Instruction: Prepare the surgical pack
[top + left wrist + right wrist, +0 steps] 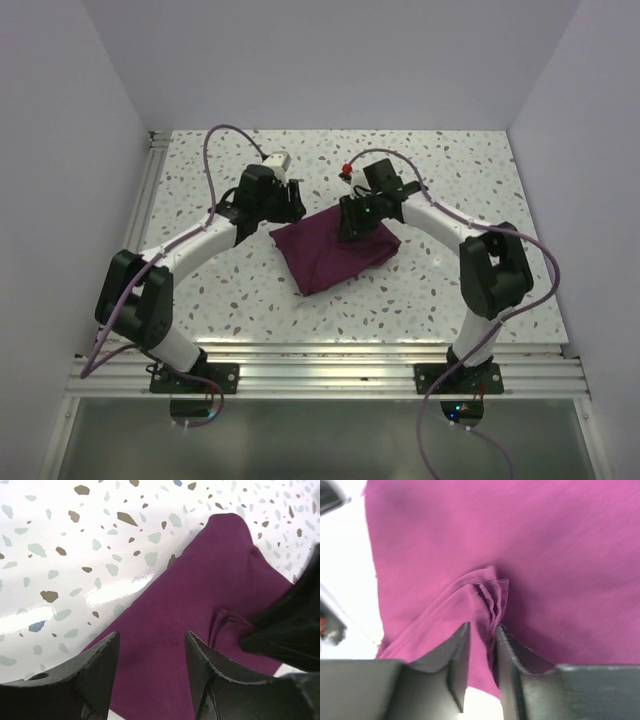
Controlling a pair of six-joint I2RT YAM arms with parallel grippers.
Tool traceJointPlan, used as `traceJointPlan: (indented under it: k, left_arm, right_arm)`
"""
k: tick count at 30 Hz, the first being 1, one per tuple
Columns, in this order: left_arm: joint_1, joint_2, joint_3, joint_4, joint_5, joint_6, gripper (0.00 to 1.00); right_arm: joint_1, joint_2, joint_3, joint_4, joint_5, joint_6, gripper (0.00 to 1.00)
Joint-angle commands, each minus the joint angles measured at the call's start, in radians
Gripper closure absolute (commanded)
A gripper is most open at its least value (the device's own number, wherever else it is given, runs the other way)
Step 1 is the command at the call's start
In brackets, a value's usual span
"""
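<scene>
The right gripper (pixel 482 628) pinches a raised fold on the upper surface of the surgical pack (pixel 335 256), probably to lift it, while the left gripper (pixel 152 637) hovers over its left corner, jaws apart.

You can read no words, numbers, labels or signs anywhere here, not on the surgical pack (pixel 335 252), not on the speckled surface (pixel 420 300), and not on the left arm (pixel 200 245) or the right arm (pixel 440 215).
</scene>
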Motion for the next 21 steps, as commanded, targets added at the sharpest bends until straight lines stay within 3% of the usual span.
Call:
traceJointPlan:
  k: [1,6,14,21]
  left_arm:
    - [0.009,0.048,-0.011,0.105,-0.052,0.077,0.42]
    - [0.009,0.131,0.024,0.141,-0.049,0.140,0.43]
    - [0.008,0.179,0.010,0.205,0.006,0.134,0.44]
    - [0.005,0.206,-0.005,0.236,0.065,0.137,0.43]
  right_arm:
    - [0.005,-0.171,-0.098,0.106,-0.152,0.041,0.72]
    - [0.005,-0.269,-0.185,0.099,-0.217,0.044,0.90]
    - [0.005,-0.498,-0.387,0.014,-0.088,0.055,0.89]
    - [0.005,-0.797,-0.568,-0.068,0.066,0.116,0.91]
